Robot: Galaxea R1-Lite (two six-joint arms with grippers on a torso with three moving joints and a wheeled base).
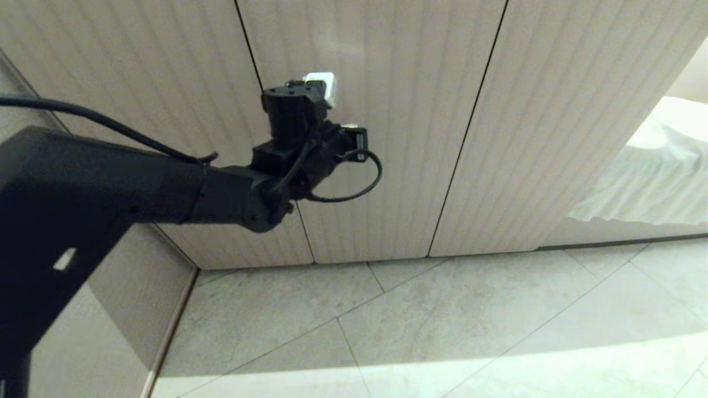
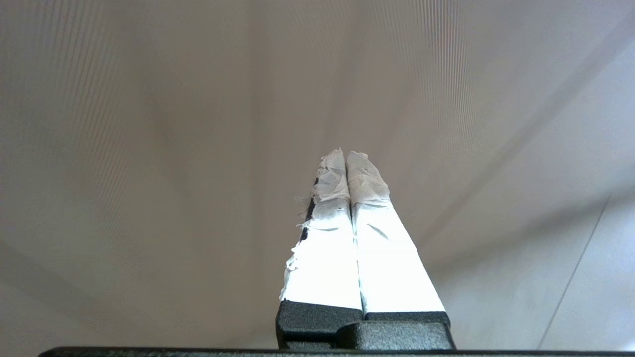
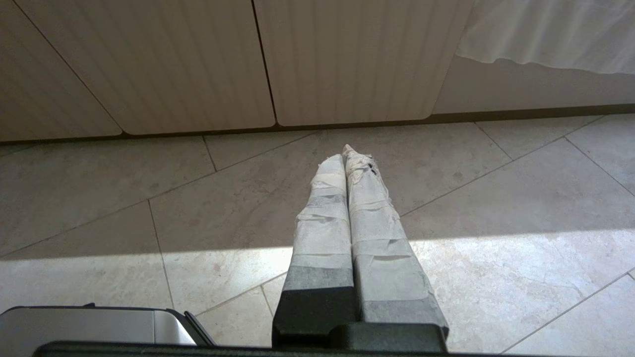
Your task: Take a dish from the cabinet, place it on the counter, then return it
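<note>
The low cabinet (image 1: 387,138) with pale beige, vertically fluted doors fills the far side of the head view, and every door in sight is closed, with thin dark seams between the panels. No dish shows in any view, and the counter lies outside all three. With the doors shut and no bowl in sight, the pictures fit either the very start, with the dish not yet fetched, or the end, with it put back behind closed doors; which of the two cannot be told from them.

The left gripper (image 2: 346,154), at the end of the black left arm reaching in from the left, is up close to the fluted door face, near the seam between the left and middle doors. Its white-taped fingers (image 2: 322,248) are pressed together with nothing between them. Whether the tips touch the door cannot be told.

The right gripper (image 3: 346,151) hangs low over the pale stone-tiled floor (image 3: 496,223), well short of the cabinet base, its taped fingers likewise pressed together and holding nothing. A white draped cloth (image 1: 652,177) lies to the right of the cabinet.

If the dish is in the cabinet, it is hidden behind the doors, so its look cannot be described.
</note>
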